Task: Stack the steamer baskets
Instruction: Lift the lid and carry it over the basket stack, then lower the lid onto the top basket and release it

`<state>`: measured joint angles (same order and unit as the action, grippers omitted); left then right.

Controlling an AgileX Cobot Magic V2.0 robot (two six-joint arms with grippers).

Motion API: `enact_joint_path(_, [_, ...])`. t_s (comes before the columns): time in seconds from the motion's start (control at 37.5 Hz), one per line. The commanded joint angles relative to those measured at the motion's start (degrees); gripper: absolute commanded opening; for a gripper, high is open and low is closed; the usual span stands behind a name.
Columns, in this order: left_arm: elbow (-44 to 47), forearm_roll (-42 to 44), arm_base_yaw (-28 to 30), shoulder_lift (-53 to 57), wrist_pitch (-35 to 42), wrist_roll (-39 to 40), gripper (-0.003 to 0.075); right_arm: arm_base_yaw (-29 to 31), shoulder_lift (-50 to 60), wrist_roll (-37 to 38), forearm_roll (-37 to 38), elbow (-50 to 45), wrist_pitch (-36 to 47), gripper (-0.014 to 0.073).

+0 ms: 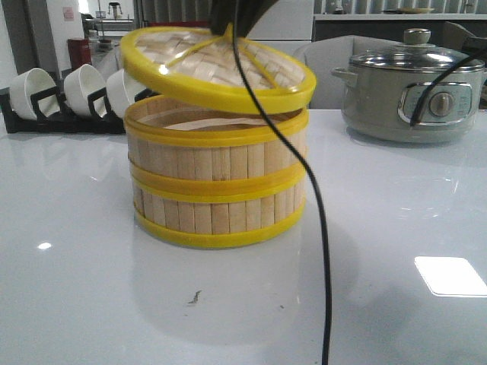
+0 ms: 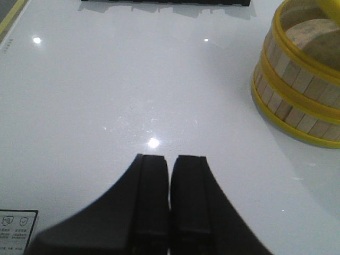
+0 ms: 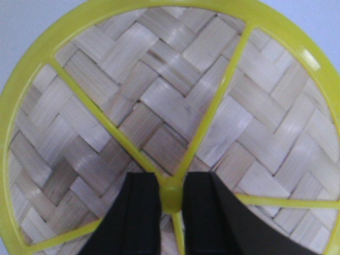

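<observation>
Two steamer baskets stand stacked in the middle of the table: the upper basket sits on the lower basket. They also show in the left wrist view. My right gripper is shut on the yellow knob of the woven lid. It holds the lid tilted just above the upper basket, the lid's left side higher. My left gripper is shut and empty, high over the bare table to the left of the stack.
A grey-green electric pot stands at the back right. A black rack with white bowls stands at the back left. A black cable hangs in front of the stack.
</observation>
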<state>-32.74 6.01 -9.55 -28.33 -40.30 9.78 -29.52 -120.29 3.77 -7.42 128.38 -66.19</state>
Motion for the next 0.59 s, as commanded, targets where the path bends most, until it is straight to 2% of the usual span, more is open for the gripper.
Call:
enact_joint_path(0.0, [-1.7, 0.0, 0.1, -0.2, 4.6, 0.5, 0.0086, -0.8, 2.1, -0.7, -0.1, 2.3, 2.4, 0.0056])
enact_joint_path(0.56, [-1.7, 0.0, 0.1, -0.2, 4.6, 0.5, 0.0086, -1.2, -0.4, -0.8, 2.6, 2.6, 3.6, 0.0056])
